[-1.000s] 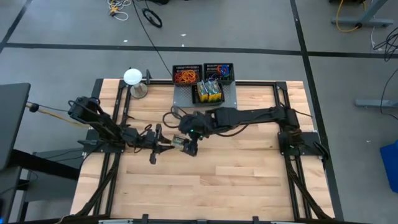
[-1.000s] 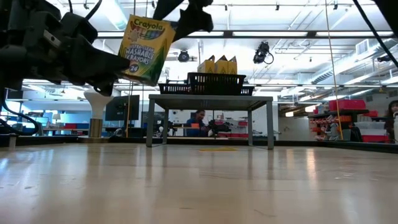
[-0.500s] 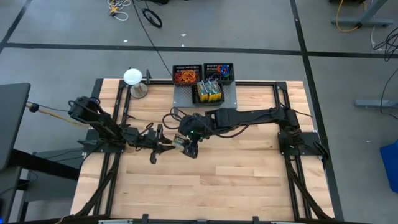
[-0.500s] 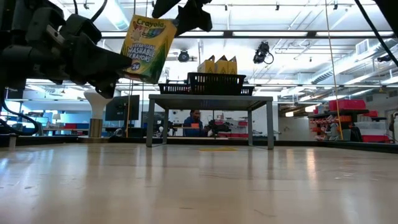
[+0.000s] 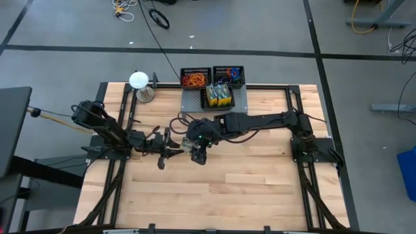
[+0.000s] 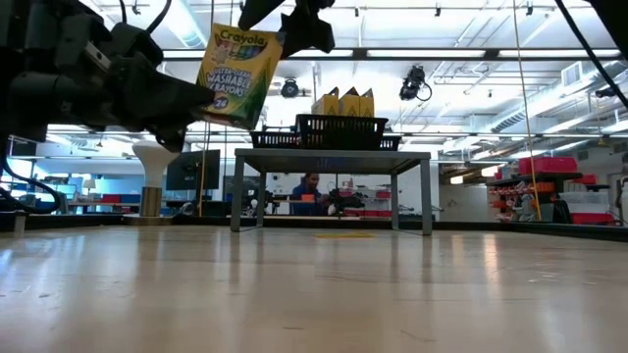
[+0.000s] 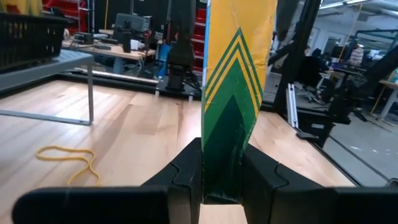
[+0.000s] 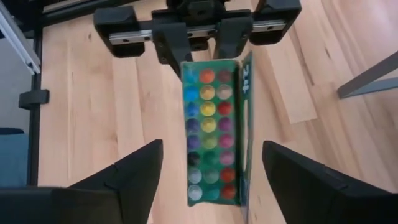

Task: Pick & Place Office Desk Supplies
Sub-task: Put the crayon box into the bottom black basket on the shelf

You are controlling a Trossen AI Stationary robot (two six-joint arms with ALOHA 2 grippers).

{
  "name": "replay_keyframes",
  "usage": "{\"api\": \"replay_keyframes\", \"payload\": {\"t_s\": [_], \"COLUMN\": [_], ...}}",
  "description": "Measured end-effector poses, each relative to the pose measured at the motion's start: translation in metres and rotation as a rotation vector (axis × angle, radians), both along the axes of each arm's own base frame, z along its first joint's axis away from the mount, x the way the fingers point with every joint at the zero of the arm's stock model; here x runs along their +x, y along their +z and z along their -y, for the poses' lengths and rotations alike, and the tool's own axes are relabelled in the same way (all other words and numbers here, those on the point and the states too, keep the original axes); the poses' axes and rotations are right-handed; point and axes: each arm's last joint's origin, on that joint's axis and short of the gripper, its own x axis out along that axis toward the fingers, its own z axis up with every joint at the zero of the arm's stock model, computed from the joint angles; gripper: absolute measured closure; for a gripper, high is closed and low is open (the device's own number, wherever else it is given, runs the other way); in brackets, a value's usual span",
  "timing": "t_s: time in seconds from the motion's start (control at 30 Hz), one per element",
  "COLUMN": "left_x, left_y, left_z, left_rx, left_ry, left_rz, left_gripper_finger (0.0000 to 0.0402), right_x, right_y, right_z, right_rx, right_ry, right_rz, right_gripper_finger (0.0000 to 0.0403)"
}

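Two grippers meet above the table's middle: my left gripper (image 7: 222, 180) clamps the crayon box (image 8: 212, 134) upright, so my wide-open, empty right gripper (image 8: 211, 171) should close squarely around its sides before I let go.

Left end effector (image 8: 203, 38) grips open crayon box (image 8: 213, 134) between right fingers (image 8: 127, 177).

Grey floor (image 5: 260, 32) with dark seam lines, cables lying on it. Light wood bench (image 5: 227, 188). Beyond far edge: open workshop, ceiling strip lights (image 6: 461, 71), red shelving (image 6: 549, 186).
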Motion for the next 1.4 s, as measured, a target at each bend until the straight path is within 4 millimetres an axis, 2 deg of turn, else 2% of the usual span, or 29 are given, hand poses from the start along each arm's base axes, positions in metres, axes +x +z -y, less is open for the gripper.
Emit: {"api": "replay_keyframes", "payload": {"t_s": [0.13,0.47,0.57,0.67,0.8,0.9,1.07,1.2,1.4], "left_x": [0.0,0.009,0.009,0.008,0.002,-0.004,-0.007,-0.006,-0.006], "left_y": [0.003,0.01,0.011,0.017,0.023,0.02,0.017,0.013,0.012], "left_z": [0.0,0.002,0.001,-0.001,-0.006,-0.009,-0.011,-0.01,-0.01], "left_rx": [0.006,0.018,0.001,0.028,0.077,0.122,0.15,0.158,0.162], "left_ry": [-0.011,-0.008,0.041,0.114,0.226,0.286,0.353,0.345,0.343], "left_rz": [0.024,0.064,0.068,0.1,0.125,0.092,0.052,0.017,0.004], "left_gripper_finger": [0.0319,0.0318,0.0314,0.0296,0.0248,0.0204,0.0149,0.0137,0.0145], "right_x": [0.001,0.003,0.002,-0.003,-0.013,-0.02,-0.025,-0.027,-0.035], "right_y": [0.0,0.003,0.005,0.016,0.034,0.045,0.039,0.041,0.051], "right_z": [0.002,0.0,0.002,0.01,0.027,0.052,0.096,0.114,0.127], "right_rx": [0.002,0.02,0.011,-0.002,0.002,0.008,0.006,0.008,-0.002], "right_ry": [-0.002,0.014,-0.007,-0.086,-0.246,-0.408,-0.6,-0.662,-0.746], "right_rz": [0.008,0.042,0.048,0.077,0.131,0.159,0.128,0.145,0.188], "right_gripper_finger": [0.0149,0.0271,0.0303,0.0325,0.0329,0.0323,0.0324,0.0323,0.0322]}}
